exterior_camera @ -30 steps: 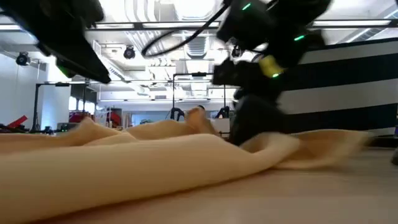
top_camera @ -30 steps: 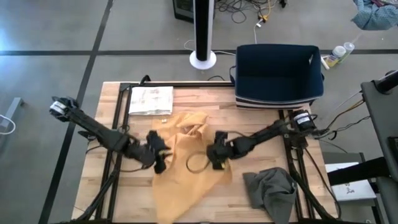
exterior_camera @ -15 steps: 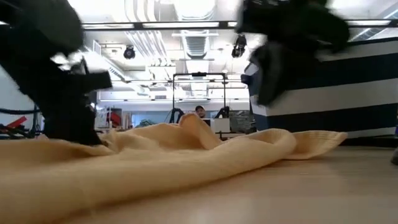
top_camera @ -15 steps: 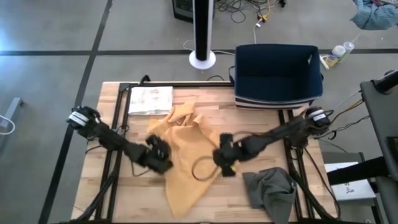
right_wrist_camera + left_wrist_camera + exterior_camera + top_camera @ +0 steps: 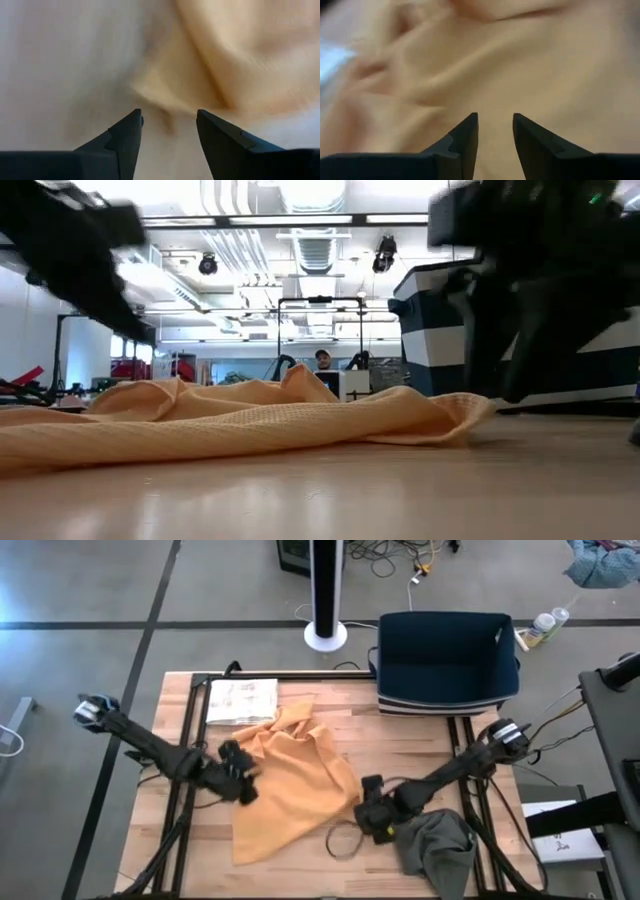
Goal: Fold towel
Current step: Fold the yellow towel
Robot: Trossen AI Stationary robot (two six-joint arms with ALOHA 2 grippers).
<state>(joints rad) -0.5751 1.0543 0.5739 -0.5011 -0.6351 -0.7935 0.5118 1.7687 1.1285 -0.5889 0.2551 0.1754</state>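
Both tools open, left over orange towel, right just off it

A robotics lab or workshop: the wooden table stands on a grey concrete floor marked with dark lines. Behind it, exposed ceiling ducts, spotlights and a person at equipment

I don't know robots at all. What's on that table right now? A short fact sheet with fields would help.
Towel: orange towel, spread loosely and rumpled, mid-table
Left hand: at the towel's left edge, fingers open, over the cloth
Right hand: off the towel's right corner, fingers open, nothing held
Other cloth: grey cloth, crumpled at the front right
Bin: dark bin at the back right
Paper: sheet at the back left
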